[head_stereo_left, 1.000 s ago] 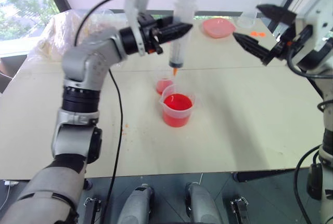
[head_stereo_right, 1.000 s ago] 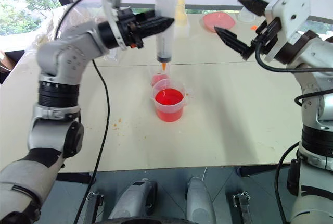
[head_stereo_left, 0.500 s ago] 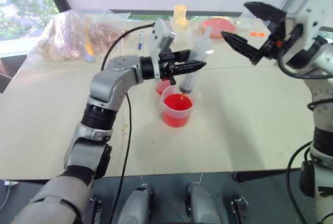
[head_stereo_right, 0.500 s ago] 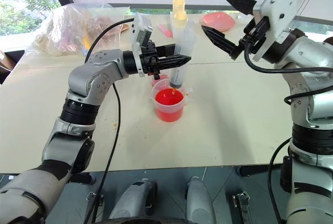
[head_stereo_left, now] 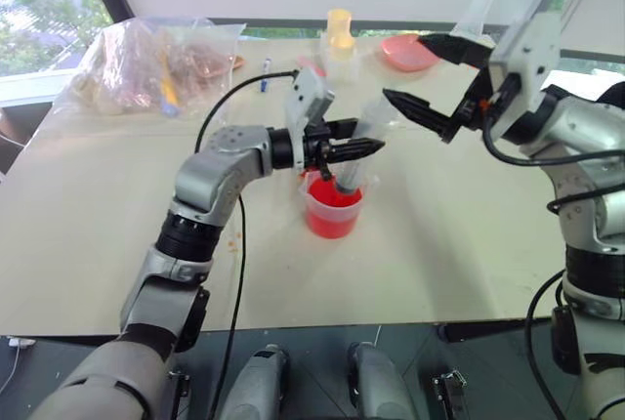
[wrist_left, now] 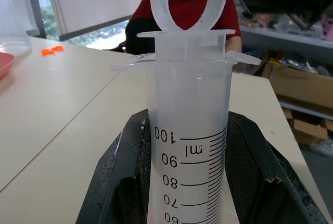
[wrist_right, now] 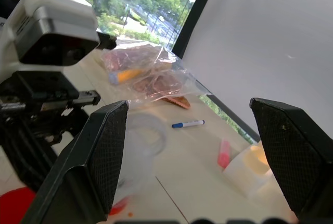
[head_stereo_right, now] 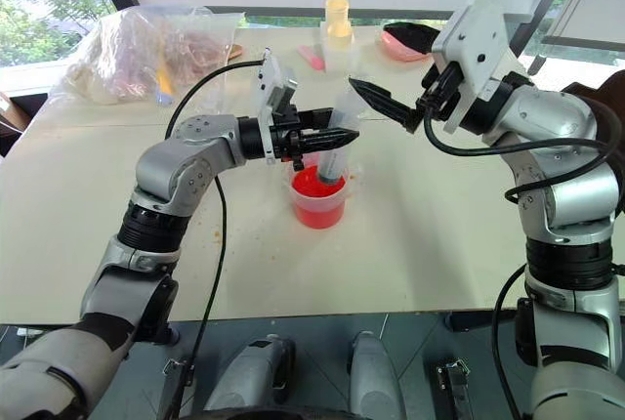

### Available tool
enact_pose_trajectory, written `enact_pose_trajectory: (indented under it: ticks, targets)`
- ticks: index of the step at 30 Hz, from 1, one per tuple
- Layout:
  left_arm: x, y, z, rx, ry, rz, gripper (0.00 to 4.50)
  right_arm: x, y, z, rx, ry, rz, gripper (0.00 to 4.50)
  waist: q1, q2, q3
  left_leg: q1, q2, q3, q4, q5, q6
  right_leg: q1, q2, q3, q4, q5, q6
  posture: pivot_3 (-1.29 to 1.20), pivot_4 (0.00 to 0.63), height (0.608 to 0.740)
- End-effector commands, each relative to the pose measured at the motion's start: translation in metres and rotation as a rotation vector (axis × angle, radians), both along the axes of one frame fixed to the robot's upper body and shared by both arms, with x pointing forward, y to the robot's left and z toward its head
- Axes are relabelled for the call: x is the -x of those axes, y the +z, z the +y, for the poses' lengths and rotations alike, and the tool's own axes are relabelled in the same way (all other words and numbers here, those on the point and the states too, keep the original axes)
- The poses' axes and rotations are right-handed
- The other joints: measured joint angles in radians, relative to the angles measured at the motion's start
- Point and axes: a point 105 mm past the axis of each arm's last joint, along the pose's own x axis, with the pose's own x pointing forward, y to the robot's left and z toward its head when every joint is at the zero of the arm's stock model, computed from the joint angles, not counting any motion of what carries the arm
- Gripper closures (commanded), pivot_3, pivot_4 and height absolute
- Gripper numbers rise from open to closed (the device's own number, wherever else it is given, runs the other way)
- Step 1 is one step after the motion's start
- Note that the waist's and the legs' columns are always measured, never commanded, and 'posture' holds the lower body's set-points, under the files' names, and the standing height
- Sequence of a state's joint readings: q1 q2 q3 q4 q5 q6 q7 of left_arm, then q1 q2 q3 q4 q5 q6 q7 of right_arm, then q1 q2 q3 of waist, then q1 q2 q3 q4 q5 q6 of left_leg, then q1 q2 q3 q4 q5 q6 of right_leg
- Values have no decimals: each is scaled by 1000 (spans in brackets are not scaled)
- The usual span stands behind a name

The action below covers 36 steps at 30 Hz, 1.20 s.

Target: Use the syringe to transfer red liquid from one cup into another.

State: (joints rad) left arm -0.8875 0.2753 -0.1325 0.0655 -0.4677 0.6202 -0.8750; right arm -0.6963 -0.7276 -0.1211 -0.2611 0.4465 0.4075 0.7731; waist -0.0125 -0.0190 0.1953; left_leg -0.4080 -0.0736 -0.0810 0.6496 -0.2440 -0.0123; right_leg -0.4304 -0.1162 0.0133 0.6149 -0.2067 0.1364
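Note:
My left gripper (head_stereo_left: 357, 149) is shut on the barrel of the syringe (head_stereo_left: 368, 125), a clear graduated tube that stands tilted. Its lower end reaches down into the wide lipped cup (head_stereo_left: 332, 213) of red liquid (head_stereo_left: 330, 220); the tip is hidden inside. In the left wrist view the syringe (wrist_left: 188, 130) sits between my two black fingers (wrist_left: 118, 182) with its ring-topped plunger pushed in. The narrower cup (head_stereo_left: 307, 175) stands just behind the wide one, mostly hidden by my left gripper. My right gripper (head_stereo_left: 403, 68) hangs open close to the syringe's top, holding nothing.
A clear plastic bag (head_stereo_left: 156, 49) of items lies at the back left. A blue-capped pen (head_stereo_left: 265, 73), a yellowish container (head_stereo_left: 339, 31) and a pink dish (head_stereo_left: 408, 51) stand along the far edge. A person in a red shirt (wrist_left: 188, 6) sits beyond the table.
My left gripper has come down with the syringe, from above the cups until its lower end is in the wide cup. My open right gripper has moved left, closer to the syringe's top.

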Motion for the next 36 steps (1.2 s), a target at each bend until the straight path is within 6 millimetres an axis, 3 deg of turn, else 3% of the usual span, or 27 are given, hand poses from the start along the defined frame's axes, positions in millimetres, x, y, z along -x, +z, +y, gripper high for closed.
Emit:
enact_pose_trajectory:
  ticks: [1, 8, 19, 22, 28, 29, 36]
  targets:
    - [7, 16, 4, 34, -17, -57, 3083, 5, 11, -10, -3, -33, -43, 598, 1, 0, 0, 0, 0, 0, 0, 0, 0, 0, 0, 0, 0, 0, 0, 0, 150, 740]
    - [12, 13, 5, 36, -36, -41, 3083, 6, 4, -12, 1, -45, -24, 598, 0, 0, 0, 0, 0, 0, 0, 0, 0, 0, 0, 0, 0, 0, 0, 0, 150, 740]
    - [13, 0, 5, -18, -37, -40, 3083, -2, -3, 6, -20, 9, -17, 598, 0, 0, 0, 0, 0, 0, 0, 0, 0, 0, 0, 0, 0, 0, 0, 0, 150, 740]
    - [11, -8, 6, -37, -26, -36, 3083, -1, -5, 13, -22, 45, -7, 1336, 1, 0, 0, 0, 0, 0, 0, 0, 0, 0, 0, 0, 0, 0, 0, 0, 150, 740]
    - [10, -19, 7, -42, -14, -14, 3083, 8, -15, 22, -10, 120, 37, 4177, 1, 0, 0, 0, 0, 0, 0, 0, 0, 0, 0, 0, 0, 0, 0, 0, 150, 740]
    - [11, -22, 7, -47, -15, -11, 3083, 9, -16, 23, -9, 127, 47, 4380, 1, 0, 0, 0, 0, 0, 0, 0, 0, 0, 0, 0, 0, 0, 0, 0, 150, 740]
    - [13, -30, 5, -53, -23, 0, 3083, 3, 11, 8, -67, 57, -28, 4380, -1, 0, 0, 0, 0, 0, 0, 0, 0, 0, 0, 0, 0, 0, 0, 0, 150, 740]
